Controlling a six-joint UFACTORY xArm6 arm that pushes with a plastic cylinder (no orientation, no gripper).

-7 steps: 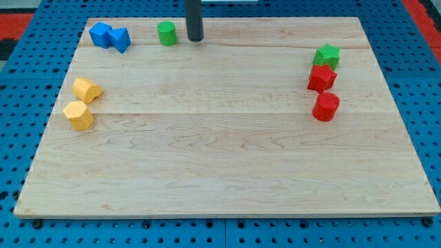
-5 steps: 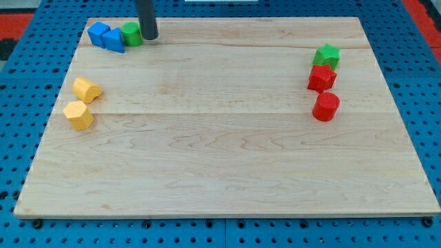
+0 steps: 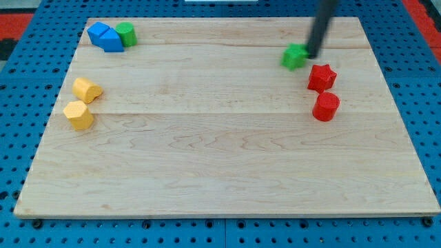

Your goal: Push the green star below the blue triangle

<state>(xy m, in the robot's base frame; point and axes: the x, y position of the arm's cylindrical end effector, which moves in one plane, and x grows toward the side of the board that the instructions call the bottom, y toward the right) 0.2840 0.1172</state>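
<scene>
My tip (image 3: 311, 54) touches the small green star block's (image 3: 294, 57) right side, upper right of the pale wooden surface (image 3: 220, 158); its pointing direction is blurred. No gripper fitted. Blue triangle block (image 3: 112, 42) sits top left; open board between.

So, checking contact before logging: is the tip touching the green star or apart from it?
Touching, it seems: my tip sits against the right side of the green star, no visible gap.

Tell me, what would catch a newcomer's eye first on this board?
Probably the straight dark rod slanting in from the view's top right, my tip touching the right side of the small green star block. Just below and to the right of it sit a red star block and a red cylinder block. At the far top left, two blue blocks huddle against a green cylinder block.
</scene>
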